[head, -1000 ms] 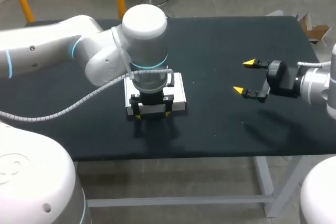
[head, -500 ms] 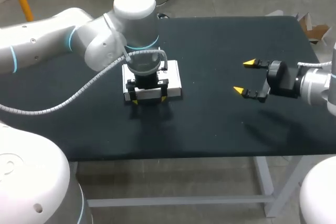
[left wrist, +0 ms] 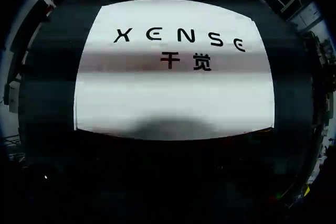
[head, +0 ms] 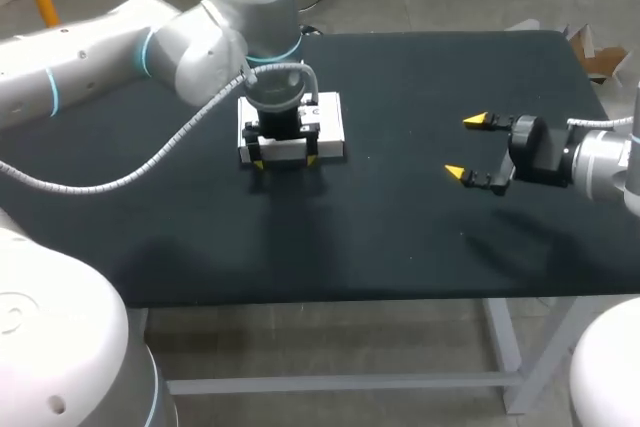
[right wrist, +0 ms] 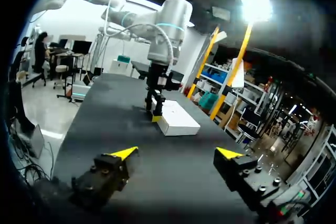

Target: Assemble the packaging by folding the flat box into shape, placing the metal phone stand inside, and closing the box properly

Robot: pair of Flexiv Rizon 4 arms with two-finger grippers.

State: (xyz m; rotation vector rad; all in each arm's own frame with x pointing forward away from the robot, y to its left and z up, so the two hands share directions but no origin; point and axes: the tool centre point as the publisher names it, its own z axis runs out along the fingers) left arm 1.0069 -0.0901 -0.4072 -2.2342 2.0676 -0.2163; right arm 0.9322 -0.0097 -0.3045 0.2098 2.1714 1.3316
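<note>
On the dark surface [head: 420,247], the white box [head: 330,132] lies left of the middle, folded and closed. The left gripper [head: 285,162] stands at its near edge, and it is open, not gripping. The right gripper [head: 464,145] hovers well apart, its fingers wide open and empty. No stand shows, so it is probably inside, and the task looks nearly finished.
</note>
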